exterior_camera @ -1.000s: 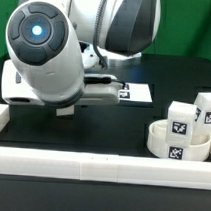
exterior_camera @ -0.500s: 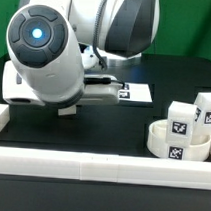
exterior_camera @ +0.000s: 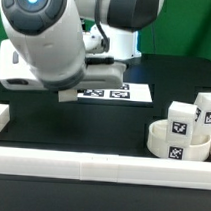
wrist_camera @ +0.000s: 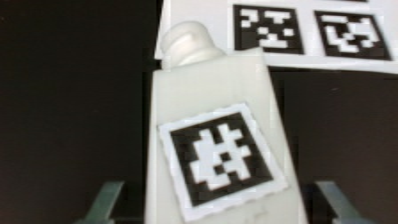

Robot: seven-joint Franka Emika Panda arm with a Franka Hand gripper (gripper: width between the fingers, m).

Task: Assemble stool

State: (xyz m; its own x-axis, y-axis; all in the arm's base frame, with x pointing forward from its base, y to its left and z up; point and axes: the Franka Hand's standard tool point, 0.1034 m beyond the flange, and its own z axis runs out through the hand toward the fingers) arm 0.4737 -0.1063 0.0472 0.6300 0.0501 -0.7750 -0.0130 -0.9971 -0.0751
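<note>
Now, you have gripper (wrist_camera: 217,203) jaws clamped narrow on short blocky white plastic leg (wrist_camera: 210,130). Tagged face looks toward wrist camera, threaded tip points away, probably for later screwing-in. Leg hangs over black table near flat white marker board (exterior_camera: 106,92), at exterior view's left. Thick round white seat disc (exterior_camera: 178,143) and spare legs (exterior_camera: 181,117) sit at exterior view's right, well apart from held leg.

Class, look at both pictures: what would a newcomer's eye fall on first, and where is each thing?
The bulky white arm fills the exterior view's left. In the wrist view, the pincer is shut on a tagged white stool leg, its knobbed end toward the marker board. At the exterior view's right sits the round seat, with more legs close by.
</note>
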